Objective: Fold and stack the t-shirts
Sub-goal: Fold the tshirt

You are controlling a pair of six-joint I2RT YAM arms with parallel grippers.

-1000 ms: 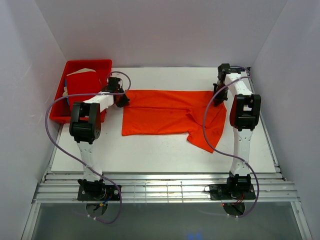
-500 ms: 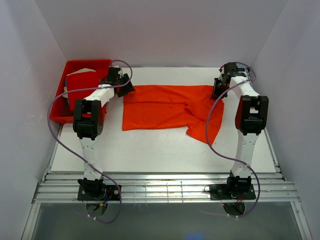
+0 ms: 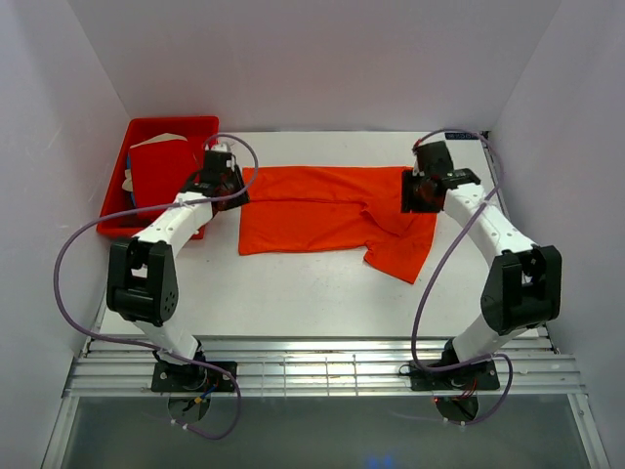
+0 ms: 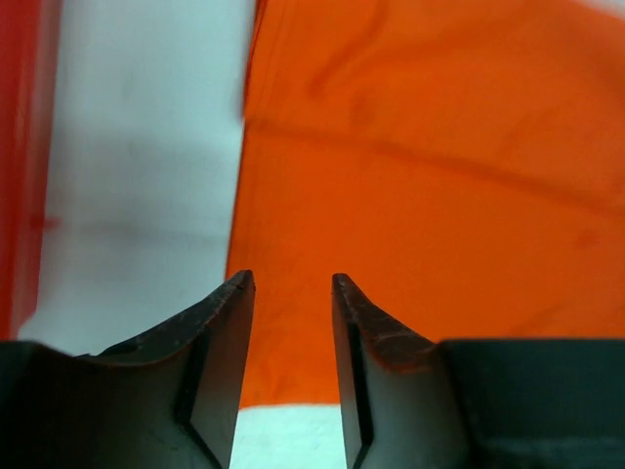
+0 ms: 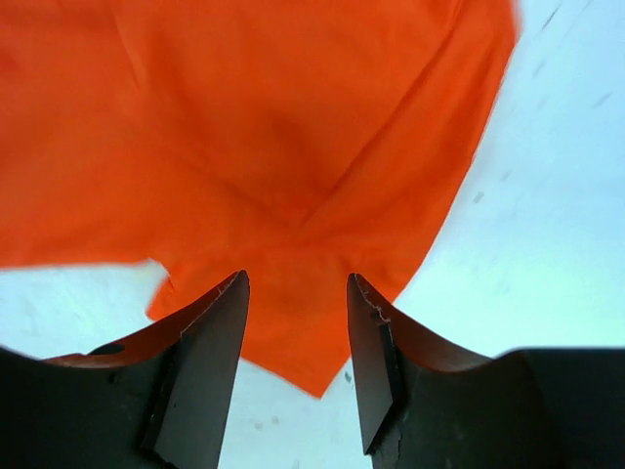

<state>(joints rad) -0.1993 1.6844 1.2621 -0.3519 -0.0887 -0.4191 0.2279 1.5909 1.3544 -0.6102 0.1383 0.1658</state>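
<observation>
A bright orange t-shirt (image 3: 322,210) lies folded lengthwise on the white table (image 3: 293,293), one sleeve hanging out at its lower right (image 3: 402,249). A deeper red t-shirt (image 3: 161,171) lies folded in the red tray (image 3: 110,227) at the back left. My left gripper (image 3: 234,184) hovers over the orange t-shirt's left edge (image 4: 410,176), jaws open and empty. My right gripper (image 3: 415,191) hangs above the shirt's right end (image 5: 273,147), also open with nothing between its fingers.
The red tray sits against the left wall. White enclosure walls stand close behind and on both sides. Purple cables loop off both arms. A metal rail (image 3: 322,371) runs along the table's near edge.
Both grippers have let go of the orange t-shirt and opened. The shirt's top edge was carried toward the back and laid down. Both arms have since risen and swung their elbows outward.
</observation>
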